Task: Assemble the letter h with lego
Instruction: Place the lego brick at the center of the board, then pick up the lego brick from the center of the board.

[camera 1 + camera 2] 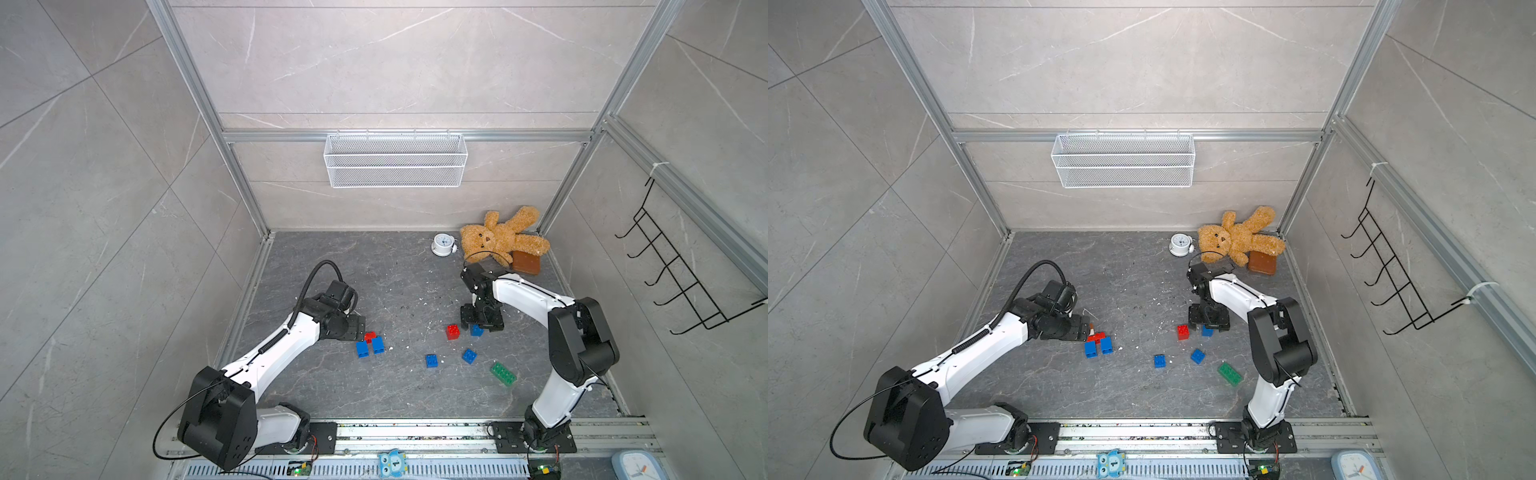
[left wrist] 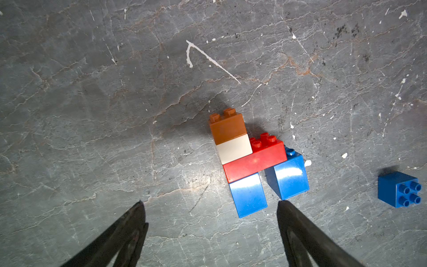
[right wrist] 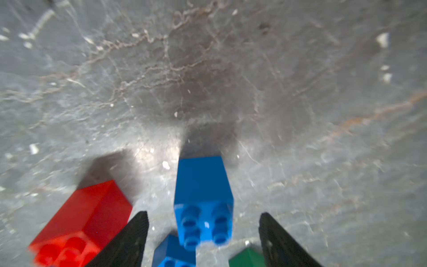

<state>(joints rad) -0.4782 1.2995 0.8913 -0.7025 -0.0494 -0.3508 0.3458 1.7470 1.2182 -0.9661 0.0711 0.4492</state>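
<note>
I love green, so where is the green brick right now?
In both top views the green brick lies on the table near the right arm, beside a loose blue brick.

We see a dark grey veined desk flecked white, blue bricks, a red brick, a green brick, a brown brick, a white brick, a tan teddy, a white mesh basket

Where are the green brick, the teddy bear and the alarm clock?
green brick (image 1: pixel 503 373): in a top view, on its studded top.
teddy bear (image 1: pixel 484 239): in a top view, on its face.
alarm clock (image 1: pixel 443 241): in a top view, on its dial.
</note>
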